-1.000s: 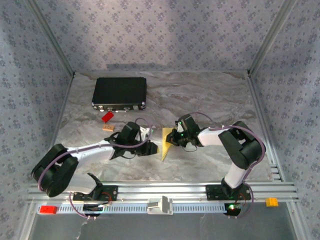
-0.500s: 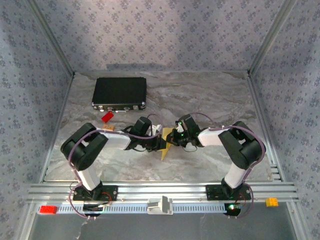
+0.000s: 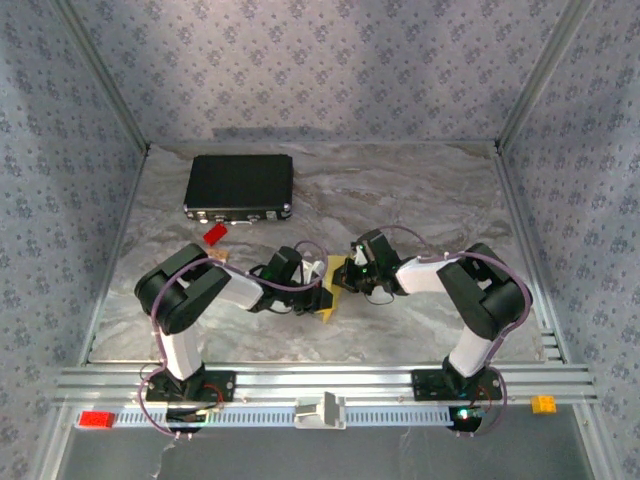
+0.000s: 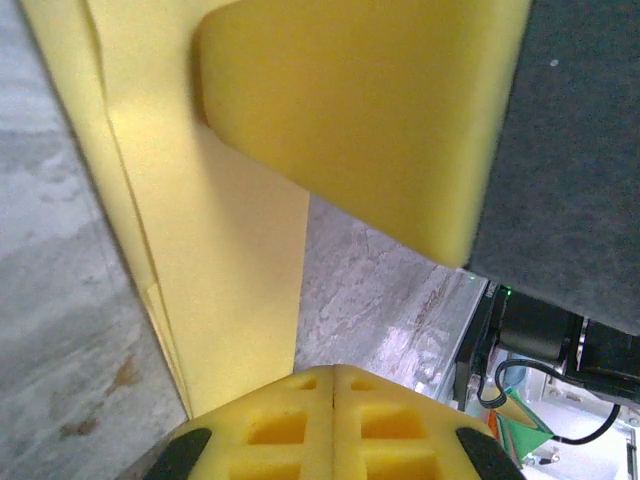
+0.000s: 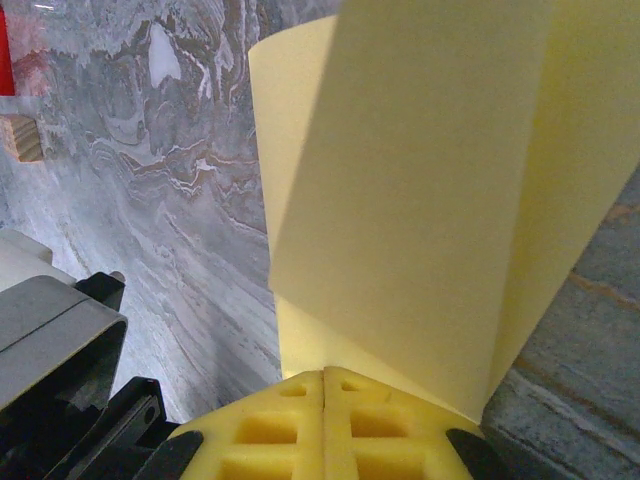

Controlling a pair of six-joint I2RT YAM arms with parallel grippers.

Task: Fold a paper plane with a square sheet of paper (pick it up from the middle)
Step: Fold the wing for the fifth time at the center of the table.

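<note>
**Left gripper** [image 4: 333, 372]: jaws clenched, the two yellow foam pads meeting along one seam with no gap. The tips sit against the lower end of the paper. The sheet passes just left of the seam, so it seems pressed rather than pinched, though the left wrist view is too close to be sure.

**Right gripper** [image 5: 325, 375]: jaws clenched on the paper. The sheet passes behind the closed fingertips and opens into two flaps above them.

**Thin pale-yellow paper sheet, folded** [image 3: 329, 310]: at the middle of the table, between the two grippers and touching both. From above it is a narrow strip. Its long axis runs far to near, with the near end leaning slightly left and narrowing toward a tip. Its far end reaches past the right gripper's pads. The left wrist view shows stacked layers along its left edge.

**Grey marbled table** [image 3: 430, 200]: carries everything listed here.

**Black rectangular hard case** [image 3: 238, 185]: far left of the table, lying flat, well apart from the paper.

**Small red brick** [image 3: 214, 233]: just near of the case.

**Small tan block** [image 3: 217, 256]: just near of the red brick, left of the left arm's wrist.
</note>
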